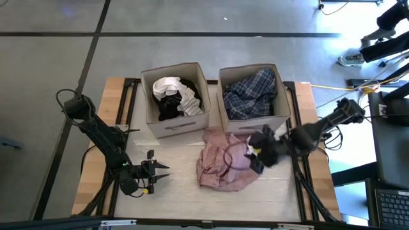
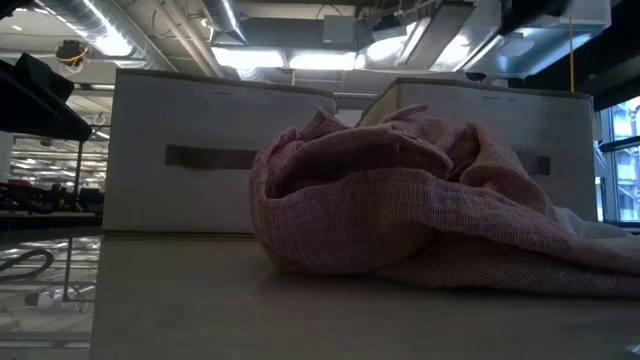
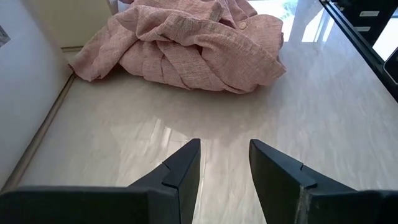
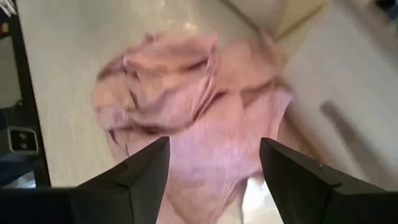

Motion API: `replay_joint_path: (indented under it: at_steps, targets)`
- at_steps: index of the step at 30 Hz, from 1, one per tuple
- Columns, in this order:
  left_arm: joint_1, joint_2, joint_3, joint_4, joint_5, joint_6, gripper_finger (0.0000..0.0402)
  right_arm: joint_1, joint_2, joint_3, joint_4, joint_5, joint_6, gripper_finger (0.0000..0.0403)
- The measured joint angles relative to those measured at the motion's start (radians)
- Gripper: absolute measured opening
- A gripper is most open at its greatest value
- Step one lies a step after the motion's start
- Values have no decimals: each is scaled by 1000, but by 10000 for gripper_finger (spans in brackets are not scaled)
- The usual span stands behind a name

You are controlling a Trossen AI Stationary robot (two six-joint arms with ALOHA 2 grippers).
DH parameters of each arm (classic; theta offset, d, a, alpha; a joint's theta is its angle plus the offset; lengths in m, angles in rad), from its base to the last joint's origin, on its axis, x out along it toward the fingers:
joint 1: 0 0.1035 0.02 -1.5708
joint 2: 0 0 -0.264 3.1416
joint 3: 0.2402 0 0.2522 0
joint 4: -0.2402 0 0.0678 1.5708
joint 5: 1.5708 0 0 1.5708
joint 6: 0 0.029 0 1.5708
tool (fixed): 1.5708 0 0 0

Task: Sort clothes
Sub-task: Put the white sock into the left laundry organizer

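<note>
High view, surface: pale table top (image 1: 172,185) on a wooden frame, grey floor around it.
Room: low view shows ceiling ducts and strip lights behind the boxes.
Left gripper (image 1: 161,172): near the table's front left, well apart from the pink garment (image 1: 225,163); jaws partly open, holding nothing, bare table between its fingers (image 3: 183,171).
Right gripper (image 1: 257,153): over the pink garment's right edge; jaws wide apart, nothing clamped; contact with the cloth cannot be told.
Boxes: two beige, side by side at the back.
Left box (image 1: 176,122): black and white clothes (image 1: 174,96).
Right box (image 1: 225,89): one blue-plaid garment (image 1: 254,92).
Loose on table: one pink garment, crumpled, just in front of the boxes.
</note>
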Motion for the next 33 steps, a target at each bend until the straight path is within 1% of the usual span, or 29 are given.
replay_joint_path:
  at_steps: [5,8,10,14,17,20,24,26,33]
  targets:
    - [1,0,0,0,0,-1,127,113,1,-125,1,53,182,250]
    - [1,0,0,0,-6,0,127,145,1,-210,3,58,258,250]
    - [1,0,0,0,-14,2,127,148,1,-272,16,58,277,250]
    - [2,0,0,-1,-19,2,127,142,1,-389,88,50,265,250]
    - [2,0,0,0,-20,8,127,126,1,-457,145,60,213,250]
    - [2,0,0,0,-25,9,127,107,1,-498,140,77,201,246]
    - [2,0,0,-1,-26,10,127,87,1,-545,161,127,175,229]
    - [2,0,0,-1,-27,10,127,73,1,-567,169,128,139,219]
    - [2,0,0,-1,-27,14,127,22,1,-640,227,128,135,174]
